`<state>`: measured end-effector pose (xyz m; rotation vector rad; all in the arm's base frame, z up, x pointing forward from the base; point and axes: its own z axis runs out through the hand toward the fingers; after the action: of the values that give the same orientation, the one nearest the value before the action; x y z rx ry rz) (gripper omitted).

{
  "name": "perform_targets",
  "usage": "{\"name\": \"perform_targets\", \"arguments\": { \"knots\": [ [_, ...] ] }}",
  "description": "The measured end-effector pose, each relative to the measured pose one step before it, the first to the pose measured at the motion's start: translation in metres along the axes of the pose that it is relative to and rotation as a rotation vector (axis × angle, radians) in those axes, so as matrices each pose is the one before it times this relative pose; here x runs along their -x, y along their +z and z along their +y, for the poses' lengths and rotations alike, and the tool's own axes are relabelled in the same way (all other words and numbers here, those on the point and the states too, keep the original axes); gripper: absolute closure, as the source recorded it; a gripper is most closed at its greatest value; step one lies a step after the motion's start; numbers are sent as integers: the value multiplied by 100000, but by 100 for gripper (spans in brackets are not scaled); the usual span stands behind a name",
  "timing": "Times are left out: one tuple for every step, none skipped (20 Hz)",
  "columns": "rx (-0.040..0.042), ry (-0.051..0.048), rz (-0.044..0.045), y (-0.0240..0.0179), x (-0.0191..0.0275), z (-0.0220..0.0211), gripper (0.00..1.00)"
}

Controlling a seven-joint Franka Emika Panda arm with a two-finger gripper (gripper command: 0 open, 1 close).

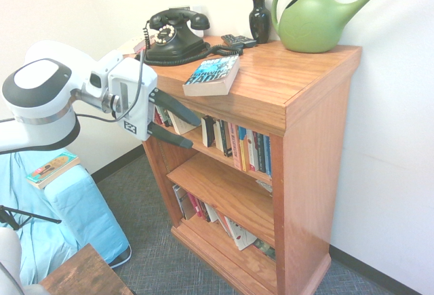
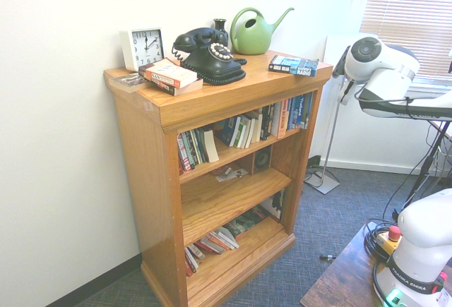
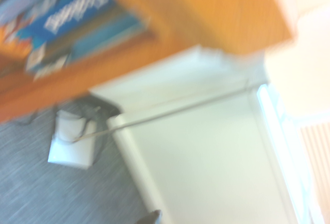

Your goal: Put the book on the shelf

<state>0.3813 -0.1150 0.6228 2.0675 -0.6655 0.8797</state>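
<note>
Nearest the camera in the first exterior view, a brown wooden surface and part of the white arm are seen at the picture's left. The fingers are spread apart, with nothing gripped, and are held in front of the bookcase, below the level of its top. The thick paperback, marked "DARWIN'S RADIO", is seen lying flat on the bookcase top, near the front edge, cover up, untouched by the fingers. The uppermost inner board is lined with upright and leaning books; more books are noted on the lowest board.

Also carried on the top: a black rotary telephone, a dark vase, a green watering can, a white square clock and, beside the telephone, stacked books. An orange-and-teal book is supported on blue cloth. In the wrist view, blurred blue spines are shown beside orange-brown wood; grey carpet is visible beyond.
</note>
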Motion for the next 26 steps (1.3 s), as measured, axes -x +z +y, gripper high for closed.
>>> {"name": "perform_targets", "arguments": {
  "knots": [
    [-595,-2685,2551,121,-844,-822,0],
    [-322,-2448,2533,55,-717,-638,0],
    [-37,-2404,2354,-9,-541,-546,0],
    [191,-2339,2445,-170,-345,-394,0],
    [213,-2215,2507,-360,-209,-315,0],
    [161,-1956,2406,-472,-171,-269,0],
    [90,-1551,2325,-524,-175,-150,0],
    [89,-1587,2059,-465,-82,-115,0],
    [170,-1607,1732,-264,59,-117,0],
    [63,-1463,1152,-98,254,-114,0],
    [123,-1489,542,94,414,-151,0],
    [74,-1720,550,184,469,-211,0],
    [148,-1770,629,229,480,-264,0],
    [164,-1656,621,252,418,-241,0],
    [187,-1544,859,248,304,-215,0],
    [631,-1291,1108,219,88,-137,0],
    [501,-986,856,150,20,-141,0],
    [133,-933,626,80,-68,-252,0],
    [-264,-861,619,-13,-168,-354,0],
    [-572,-681,690,-110,-219,-455,0],
    [-890,-552,702,-209,-276,-571,0],
    [-986,-349,908,-322,-354,-655,0],
    [-679,-342,1050,-405,-470,-561,0],
    [-263,-460,982,-403,-537,-445,0],
    [-124,-403,772,-291,-490,-345,0],
    [-176,-154,671,-170,-484,-232,0]
  ]
}}
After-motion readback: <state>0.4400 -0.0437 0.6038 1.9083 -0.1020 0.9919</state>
